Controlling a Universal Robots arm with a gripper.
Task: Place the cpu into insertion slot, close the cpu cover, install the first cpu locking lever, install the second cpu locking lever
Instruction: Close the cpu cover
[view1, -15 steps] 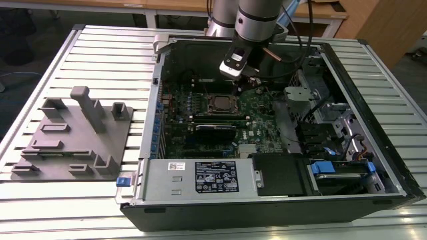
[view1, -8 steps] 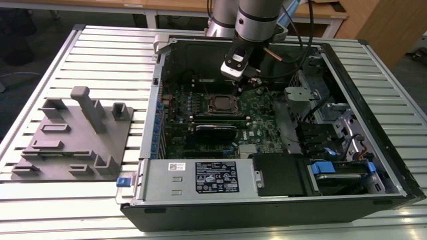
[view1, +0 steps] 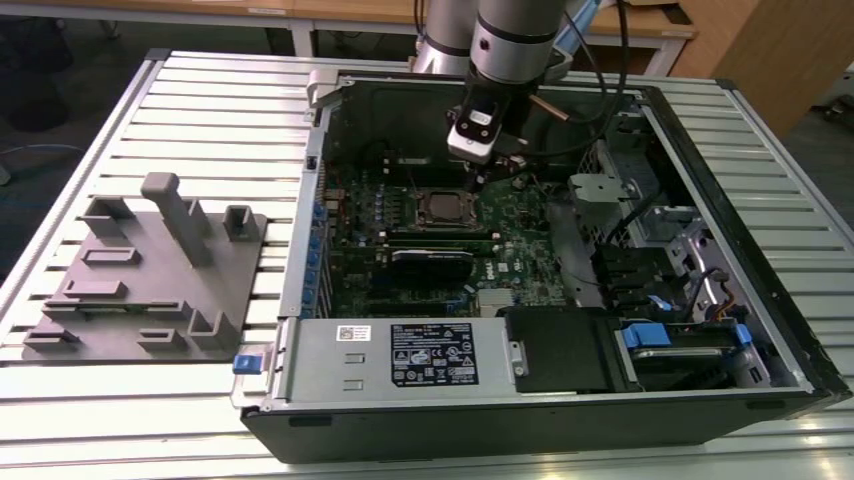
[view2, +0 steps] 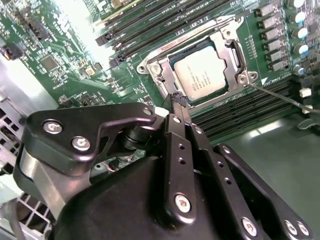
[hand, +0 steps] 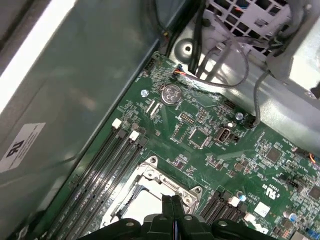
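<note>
The cpu (view2: 202, 72), a silver-grey square chip, lies in the insertion slot (view2: 234, 49) on the green motherboard (view1: 514, 225). The slot's contact field is hidden beneath the chip. The silvery cpu cover (view2: 156, 67) lies flat around the chip, which shows through the cover's window. One thin metal locking lever (view2: 280, 97) sticks out from a socket corner over the memory slots. My gripper (view2: 179, 100) hovers just beside the socket's edge, fingers shut with nothing between them. The shut tips (hand: 172, 201) sit over the socket frame (hand: 150, 172), and the exterior view has the gripper (view1: 481, 180) just behind the socket.
The open computer case (view1: 747, 300) walls in the board on all sides. Black memory slots (view2: 150, 25) run beside the socket. Loose cables (hand: 225, 65) and a drive cage (view1: 667, 240) stand on the exterior view's right. A grey fixture (view1: 147, 270) rests on the table at its left.
</note>
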